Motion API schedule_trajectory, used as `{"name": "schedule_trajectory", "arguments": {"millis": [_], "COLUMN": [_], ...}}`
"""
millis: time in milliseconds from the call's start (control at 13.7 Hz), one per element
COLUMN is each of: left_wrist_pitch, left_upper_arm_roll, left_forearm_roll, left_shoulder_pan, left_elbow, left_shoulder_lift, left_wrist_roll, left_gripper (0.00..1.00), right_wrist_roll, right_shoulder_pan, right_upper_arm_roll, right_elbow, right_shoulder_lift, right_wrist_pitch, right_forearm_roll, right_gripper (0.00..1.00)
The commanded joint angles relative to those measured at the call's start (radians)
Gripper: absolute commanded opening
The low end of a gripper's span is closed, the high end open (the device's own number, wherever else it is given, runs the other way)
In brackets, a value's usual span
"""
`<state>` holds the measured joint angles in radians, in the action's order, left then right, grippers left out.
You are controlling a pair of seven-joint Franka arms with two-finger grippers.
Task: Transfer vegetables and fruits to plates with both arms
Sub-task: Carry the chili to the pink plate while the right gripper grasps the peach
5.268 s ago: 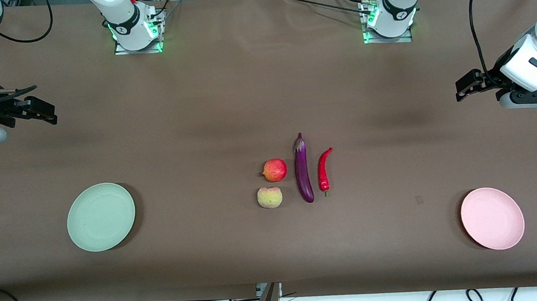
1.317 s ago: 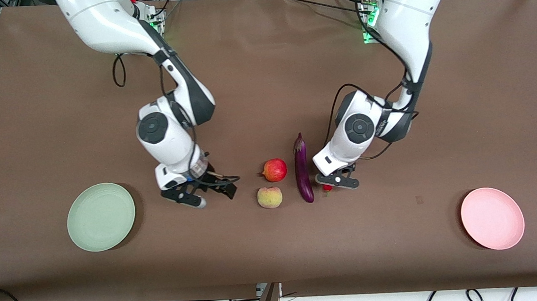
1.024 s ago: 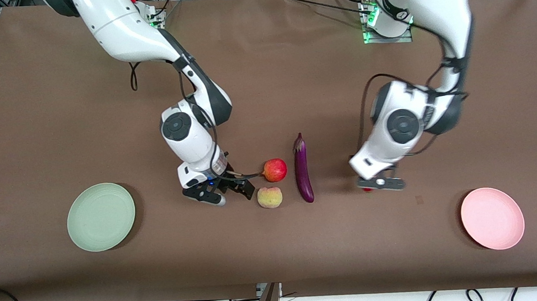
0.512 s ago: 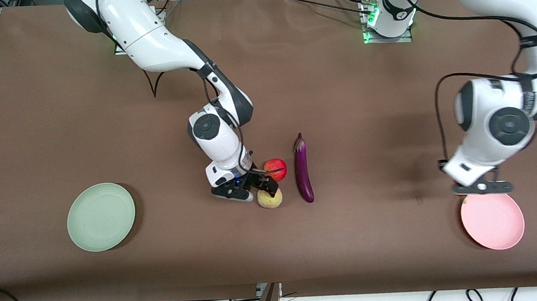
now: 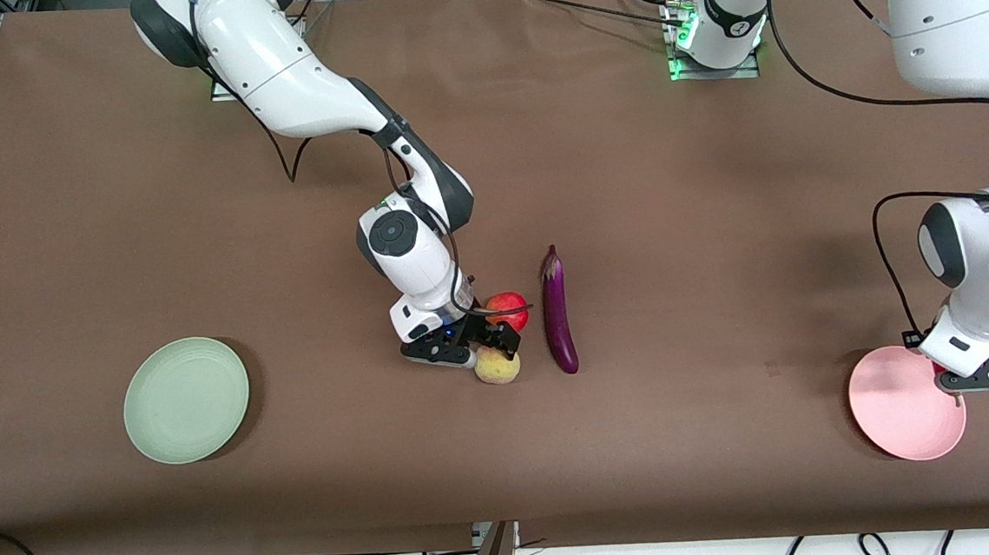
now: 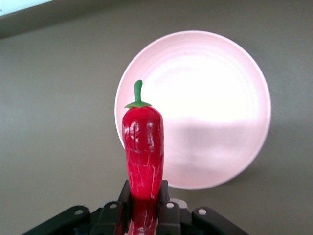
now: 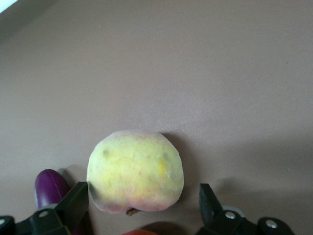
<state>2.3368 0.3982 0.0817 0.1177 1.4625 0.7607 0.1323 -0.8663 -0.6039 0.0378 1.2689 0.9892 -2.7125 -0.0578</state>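
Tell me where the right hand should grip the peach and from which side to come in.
Grip the peach across its widest middle, coming straight down from above. It is round and sits on the table, with the red fruit close beside it, so low side approaches look crowded. The right hand is already over it, fingers open on either flank. The left hand holds the chili over the pink plate.

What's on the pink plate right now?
Nothing rests on the pink plate where it shows. The left gripper holds the red chili pepper above its rim, not yet released. In the front view the gripper covers a bit of the plate's edge.
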Motion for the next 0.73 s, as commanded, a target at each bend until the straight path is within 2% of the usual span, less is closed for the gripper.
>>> {"name": "schedule_trajectory", "arguments": {"millis": [0, 73, 146, 220, 293, 366, 585, 659], "left_wrist_pitch": [0.074, 0.126, 0.166, 0.176, 0.182, 0.190, 0.191, 0.191], "left_upper_arm_roll": [-0.007, -0.007, -0.007, -0.007, -0.007, -0.007, -0.007, -0.007], "left_forearm_roll": [-0.003, -0.003, -0.003, -0.003, -0.005, -0.011, -0.011, -0.011], "left_shoulder_pan": [-0.021, -0.029, -0.035, -0.036, -0.036, -0.038, -0.047, -0.047], "left_elbow": [-0.047, -0.047, -0.051, -0.056, -0.060, -0.076, -0.131, -0.136], "left_shoulder_lift": [0.069, 0.093, 0.112, 0.124, 0.135, 0.146, 0.195, 0.198], "left_wrist_roll": [0.004, 0.003, 0.003, 0.001, 0.001, 0.001, -0.003, -0.005], "left_gripper": [0.12, 0.12, 0.12, 0.12, 0.12, 0.12, 0.13, 0.14], "right_wrist_roll": [-0.011, -0.011, -0.011, -0.008, -0.008, -0.008, -0.005, 0.001], "right_shoulder_pan": [-0.013, -0.014, -0.013, -0.013, -0.013, -0.013, -0.013, -0.011], "right_upper_arm_roll": [-0.012, -0.012, -0.012, -0.012, -0.012, -0.012, -0.012, -0.012], "right_elbow": [-0.033, -0.034, -0.034, -0.034, -0.034, -0.033, -0.033, -0.033], "right_shoulder_lift": [0.034, 0.037, 0.039, 0.039, 0.039, 0.040, 0.057, 0.057], "right_wrist_pitch": [-0.026, -0.030, -0.036, -0.036, -0.036, -0.036, -0.072, -0.073], "right_forearm_roll": [0.016, 0.016, 0.015, 0.015, 0.015, 0.015, 0.015, 0.016], "right_gripper": [1.00, 1.00, 0.93, 0.68, 0.52, 0.49, 0.47, 0.39]}}
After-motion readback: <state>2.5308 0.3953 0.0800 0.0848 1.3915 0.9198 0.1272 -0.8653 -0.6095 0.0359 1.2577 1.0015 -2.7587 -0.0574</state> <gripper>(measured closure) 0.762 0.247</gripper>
